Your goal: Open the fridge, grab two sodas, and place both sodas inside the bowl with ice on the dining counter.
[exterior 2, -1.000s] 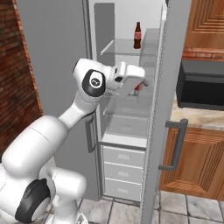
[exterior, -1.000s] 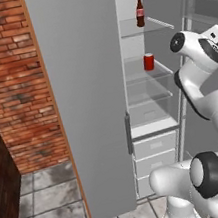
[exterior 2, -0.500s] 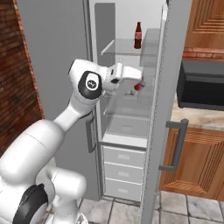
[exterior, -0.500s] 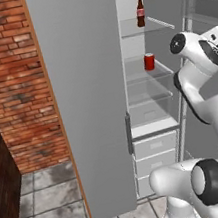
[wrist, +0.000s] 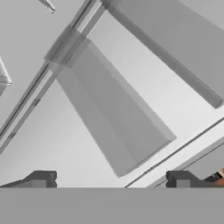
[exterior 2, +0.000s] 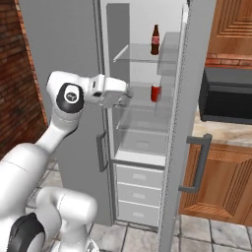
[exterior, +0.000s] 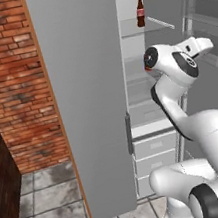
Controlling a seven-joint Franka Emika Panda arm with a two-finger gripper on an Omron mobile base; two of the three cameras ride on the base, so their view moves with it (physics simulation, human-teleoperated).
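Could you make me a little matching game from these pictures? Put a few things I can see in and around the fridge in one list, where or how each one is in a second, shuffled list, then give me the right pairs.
Things:
1. cola bottle
2. red can
3. gripper
4. drawers

Places or states:
A. open, holding nothing, at the fridge opening
B. stacked at the bottom of the fridge interior
C. standing on the upper glass shelf
D. standing on the glass shelf one level below the bottle

Pairs: 1-C, 2-D, 3-A, 4-B
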